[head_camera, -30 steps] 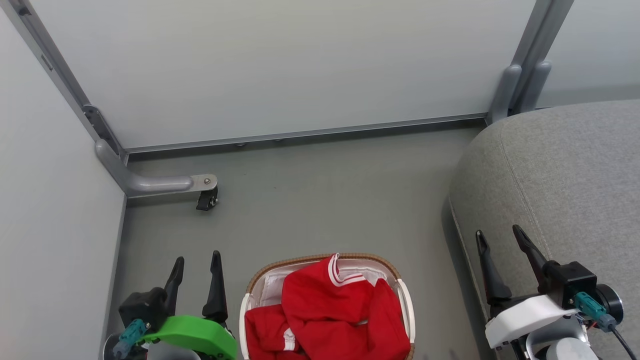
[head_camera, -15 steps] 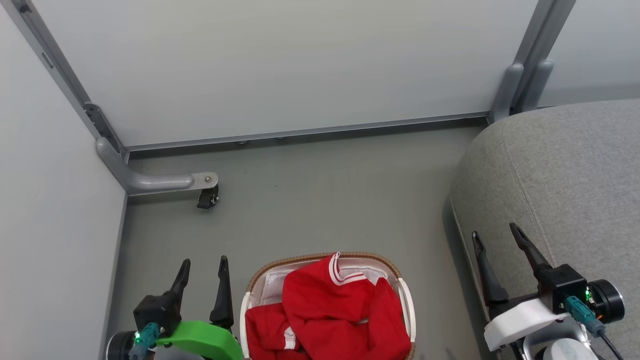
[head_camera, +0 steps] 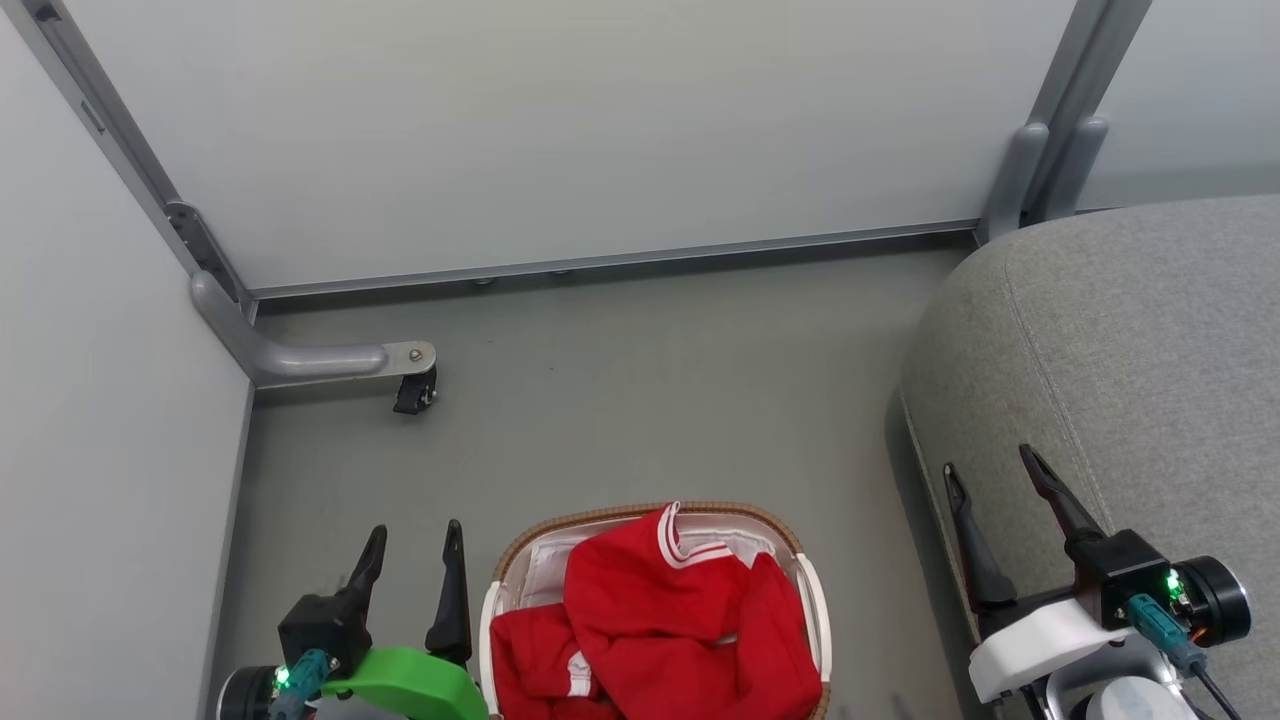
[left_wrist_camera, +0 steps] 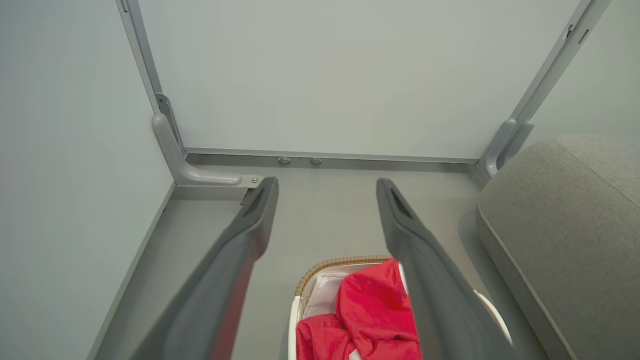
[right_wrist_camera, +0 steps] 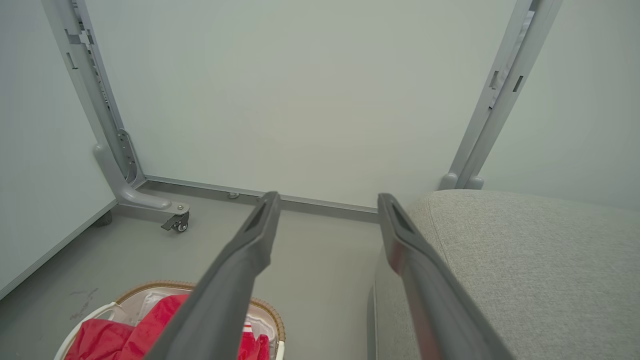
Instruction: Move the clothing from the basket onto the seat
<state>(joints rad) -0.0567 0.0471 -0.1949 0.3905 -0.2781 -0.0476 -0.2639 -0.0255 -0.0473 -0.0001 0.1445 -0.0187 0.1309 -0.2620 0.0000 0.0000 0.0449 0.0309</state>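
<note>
Nothing legible anywhere — no lettering, label, brand mark or number to be read on the clothing (head_camera: pixel 660 620), the basket (head_camera: pixel 590 520), the seat (head_camera: pixel 1130 340) or the wall panels (head_camera: pixel 600 130).

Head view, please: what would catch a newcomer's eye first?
The bright red clothing with white trim stands out, heaped in the small oval white basket with a brown woven rim at bottom centre. Then the large grey fabric seat at right, and the open left gripper and right gripper flanking the basket.

Red clothing (right_wrist_camera: pixel 102 342) in basket (right_wrist_camera: pixel 150 286) near seat (right_wrist_camera: pixel 525 260)
</note>
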